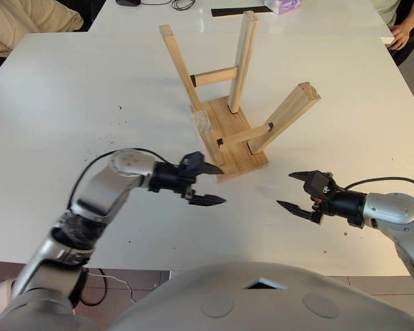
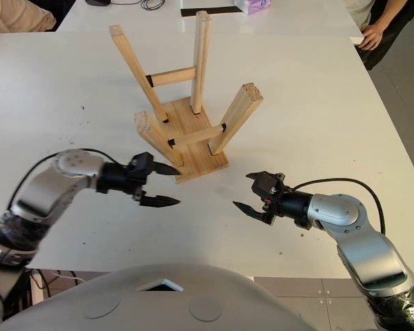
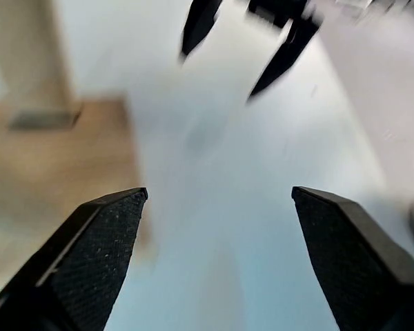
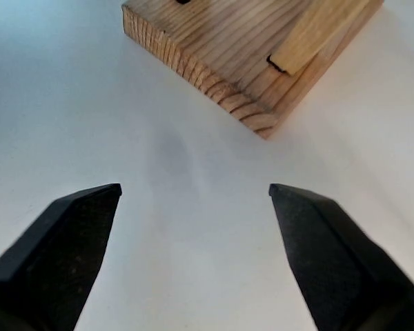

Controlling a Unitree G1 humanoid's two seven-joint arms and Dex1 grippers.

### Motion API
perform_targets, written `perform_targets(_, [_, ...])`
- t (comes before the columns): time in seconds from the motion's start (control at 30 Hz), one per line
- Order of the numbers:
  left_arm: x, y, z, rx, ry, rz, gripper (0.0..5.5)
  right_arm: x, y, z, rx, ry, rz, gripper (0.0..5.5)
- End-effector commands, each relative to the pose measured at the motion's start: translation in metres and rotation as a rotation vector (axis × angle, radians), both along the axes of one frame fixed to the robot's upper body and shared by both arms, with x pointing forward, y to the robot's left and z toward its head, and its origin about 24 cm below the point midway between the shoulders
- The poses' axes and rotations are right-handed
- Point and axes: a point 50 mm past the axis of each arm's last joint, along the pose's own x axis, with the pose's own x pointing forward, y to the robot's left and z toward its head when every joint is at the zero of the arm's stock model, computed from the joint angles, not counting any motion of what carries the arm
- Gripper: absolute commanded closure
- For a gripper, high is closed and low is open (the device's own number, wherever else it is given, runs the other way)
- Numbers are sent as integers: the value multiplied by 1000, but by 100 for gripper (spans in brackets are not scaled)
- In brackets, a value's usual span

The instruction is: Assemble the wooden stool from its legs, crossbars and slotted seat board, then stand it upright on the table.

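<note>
The wooden stool (image 1: pixel 231 117) rests upside down on the white table (image 1: pixel 69 110), its slotted seat board (image 1: pixel 238 148) flat on the surface and its legs pointing up, joined by crossbars (image 1: pixel 215 76). My left gripper (image 1: pixel 208 185) hovers open just left of the board's near corner, nothing between its fingers. My right gripper (image 1: pixel 297 191) is open too, a short way right of the board's near end, which appears in the right wrist view as the board corner (image 4: pixel 241 62). In the left wrist view the right gripper (image 3: pixel 241 48) appears farther off, blurred.
A dark flat strip (image 1: pixel 238 11) and a purple item (image 1: pixel 283 5) lie at the table's far edge. People sit at the far corners, not touching the stool. The table's near edge (image 1: pixel 193 265) runs well below both grippers.
</note>
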Motion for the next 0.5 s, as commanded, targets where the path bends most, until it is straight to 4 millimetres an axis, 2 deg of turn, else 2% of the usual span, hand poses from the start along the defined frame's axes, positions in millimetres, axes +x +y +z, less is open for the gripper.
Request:
perform_targets(0.03, [8,27,2,22,19,99,179,2,1,0,2,-31,-29,150])
perform_targets(0.17, [55,41,-11,105,-170,349,235,2,-1,-2,-11,-38,-51,150])
perform_targets(0.3, [78,35,-15,118,-367,401,235,2,-3,-7,-45,-31,-42,150])
perform_targets(0.37, [84,23,-13,56,-417,405,235,2,-2,-10,-59,-26,-33,150])
perform_targets(0.5, [78,1,-9,-67,-415,326,235,-2,2,-13,-47,-9,-28,150])
